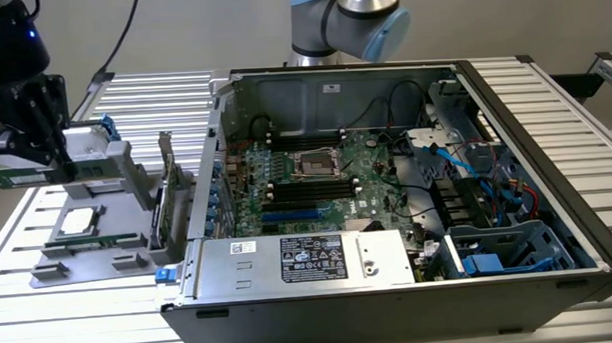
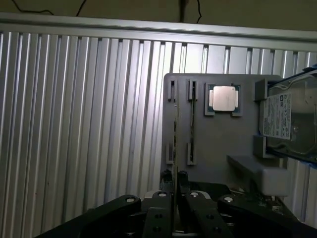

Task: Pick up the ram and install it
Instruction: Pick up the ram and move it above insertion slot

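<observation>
That was a robotics lab bench, plain as day! The counter [image 1: 551, 99] was ribbed aluminium profile, not furniture. On it lay an open computer case [image 1: 395, 307], lid off, motherboard [image 1: 317, 171] and wiring bare. Beside it stood a grey parts holder [image 1: 93, 254] with a processor [image 2: 223, 97] and a hard drive [image 2: 290, 119] slotted in place. Behind rose an industrial robot arm [image 1: 346, 15], its black hand [image 2: 175, 179] clamped on the ram [image 1: 15, 178], and cables [image 1: 124, 32] hung down a bare wall.
</observation>
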